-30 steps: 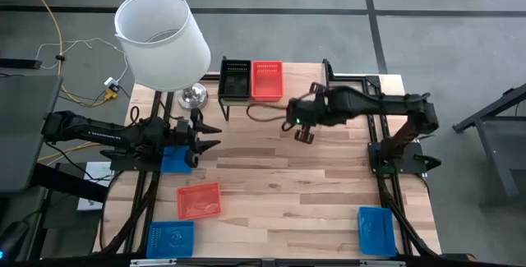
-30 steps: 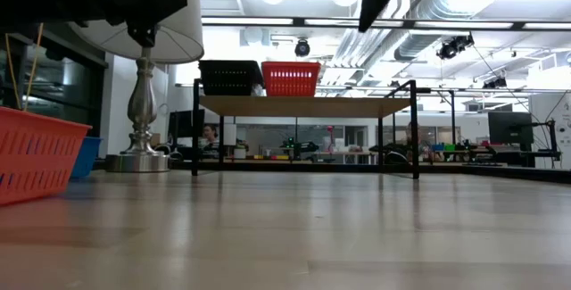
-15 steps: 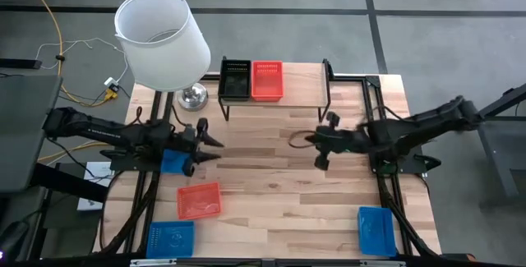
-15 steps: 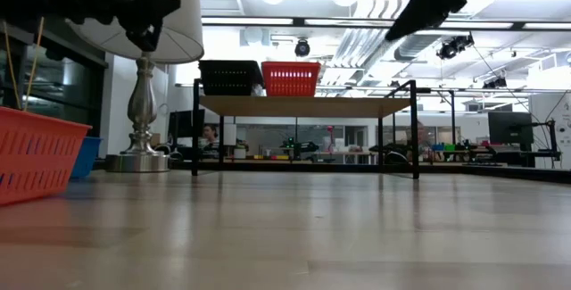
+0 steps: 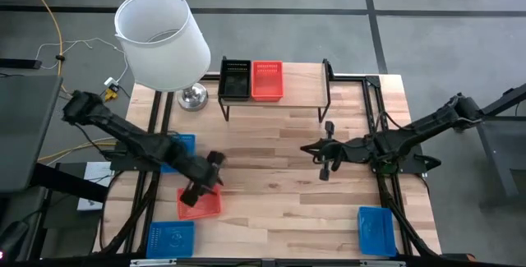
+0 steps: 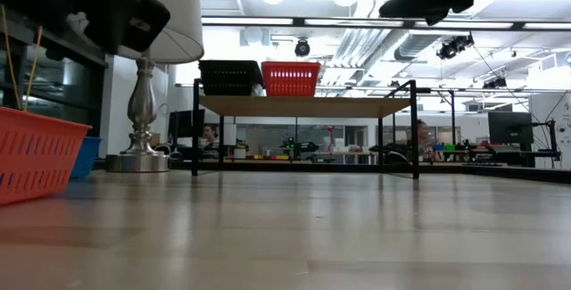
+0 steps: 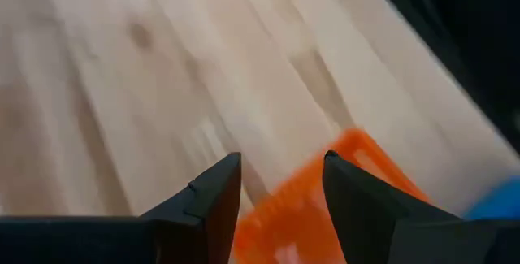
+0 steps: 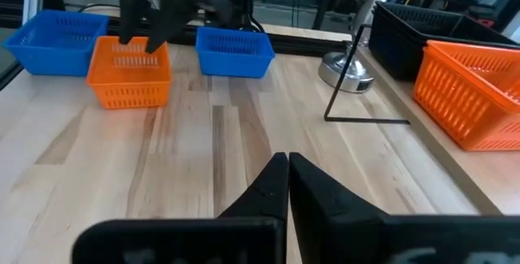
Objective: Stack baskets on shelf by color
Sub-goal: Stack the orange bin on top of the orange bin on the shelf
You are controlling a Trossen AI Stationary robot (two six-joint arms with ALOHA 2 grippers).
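High view: a white-shaded lamp (image 5: pixel 162 41) stands at the tabletop's (image 5: pixel 271 185) far left corner beside the shelf (image 5: pixel 300 86), which carries a black basket (image 5: pixel 235 79) and a red basket (image 5: pixel 266 80) side by side. Another red basket (image 5: pixel 200 202), shallow plastic mesh, lies near the front left under the left pincer (image 5: pixel 206 186), whose fingers are spread. Three blue baskets lie about: left (image 5: pixel 182 145), front left (image 5: pixel 169 238), front right (image 5: pixel 376 230). The right pincer (image 5: pixel 323 150), closed and empty, hovers over bare wood mid-table.

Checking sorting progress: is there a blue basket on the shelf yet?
No. In the high view the shelf holds only a black basket and a red basket.
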